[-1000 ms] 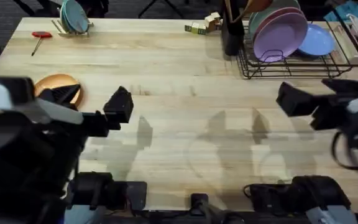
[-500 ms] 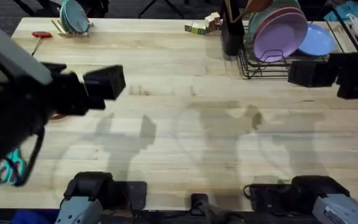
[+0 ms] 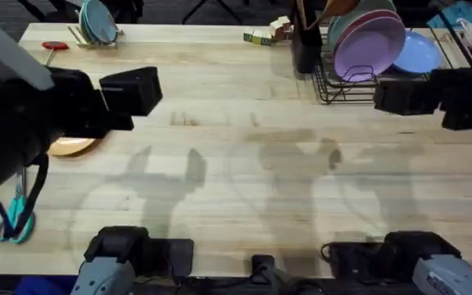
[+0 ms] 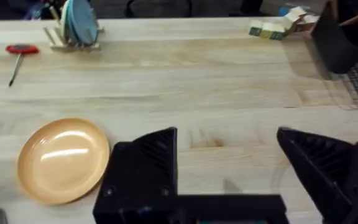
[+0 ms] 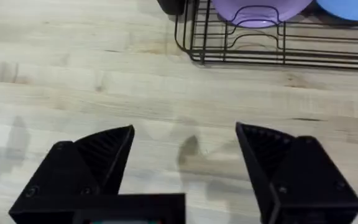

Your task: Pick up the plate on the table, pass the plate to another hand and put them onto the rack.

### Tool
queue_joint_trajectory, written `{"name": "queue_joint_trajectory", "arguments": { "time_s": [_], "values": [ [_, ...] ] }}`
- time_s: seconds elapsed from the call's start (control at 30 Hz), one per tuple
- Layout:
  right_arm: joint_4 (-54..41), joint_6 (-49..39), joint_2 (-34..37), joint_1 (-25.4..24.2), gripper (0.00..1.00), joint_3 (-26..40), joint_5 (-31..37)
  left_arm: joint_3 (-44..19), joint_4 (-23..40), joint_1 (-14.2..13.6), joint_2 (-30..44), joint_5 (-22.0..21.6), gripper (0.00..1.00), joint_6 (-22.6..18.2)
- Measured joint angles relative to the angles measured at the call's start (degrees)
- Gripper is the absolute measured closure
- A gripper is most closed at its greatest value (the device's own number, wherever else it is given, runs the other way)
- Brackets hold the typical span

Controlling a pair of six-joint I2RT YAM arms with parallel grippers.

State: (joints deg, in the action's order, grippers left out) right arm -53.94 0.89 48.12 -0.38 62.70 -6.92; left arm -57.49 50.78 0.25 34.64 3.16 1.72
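Table (image 4: 216, 81) bare betw fingers: L pincer (image 4: 229, 168) wide open (empty), R pincer (image 5: 185, 168) same.

Robot lab: 2 arms, butcher-block table (image 3: 260, 164)

You're working over the table (image 4: 185, 74), pale wood planks with visible grain and a smooth, low-sheen finish. The plate (image 4: 63, 160) lying on it is orange-tan and glossy, with a bright streak of reflected light across its middle. At the table's far right, the rack (image 5: 278, 50) is thin black wire. Leaning in it, the lilac plate (image 3: 370, 45) looks smooth and softly matt.
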Motion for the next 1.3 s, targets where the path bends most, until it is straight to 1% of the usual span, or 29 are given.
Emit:
{"name": "queue_joint_trajectory", "arguments": {
  "time_s": [0.07,0.17,0.27,0.4,0.53,0.67,0.83,1.13,1.2,1.3],
  "values": [
    [0.4,0.0,0.0,0.0,0.007,0.0,0.0,0.0,0.1,0.3,0.7,-1.8,0.009,1.8],
    [1.9,0.0,0.0,0.0,0.007,0.0,0.0,-0.1,0.0,1.9,3.5,-5.0,0.01,4.9],
    [3.7,0.0,0.0,0.0,0.007,0.0,0.0,-0.1,-0.2,4.1,7.4,-7.4,0.009,7.2],
    [4.6,0.0,0.0,0.0,0.007,0.0,0.0,-0.1,-1.3,7.8,13.2,-9.0,0.01,9.1],
    [4.7,0.0,0.0,0.0,0.007,0.0,0.0,-0.1,-2.1,12.6,17.5,-9.4,0.01,11.7],
    [4.7,0.0,0.0,0.0,0.007,0.0,0.0,-0.1,-2.2,18.8,21.2,-9.5,0.01,15.2],
    [4.7,0.0,0.0,0.0,0.007,0.0,0.0,-0.1,-2.2,26.5,25.8,-9.7,0.008,17.4],
    [4.7,0.0,0.0,0.0,0.007,0.0,0.0,-0.1,-2.6,36.2,30.5,-9.9,0.008,18.9],
    [4.7,0.0,0.0,0.0,0.007,0.0,0.0,-0.1,-2.6,38.7,31.3,-9.9,0.008,20.1],
    [4.7,0.0,0.0,0.0,0.007,0.0,0.0,-0.1,-2.7,41.5,32.6,-9.9,0.008,22.4]
  ]
}}
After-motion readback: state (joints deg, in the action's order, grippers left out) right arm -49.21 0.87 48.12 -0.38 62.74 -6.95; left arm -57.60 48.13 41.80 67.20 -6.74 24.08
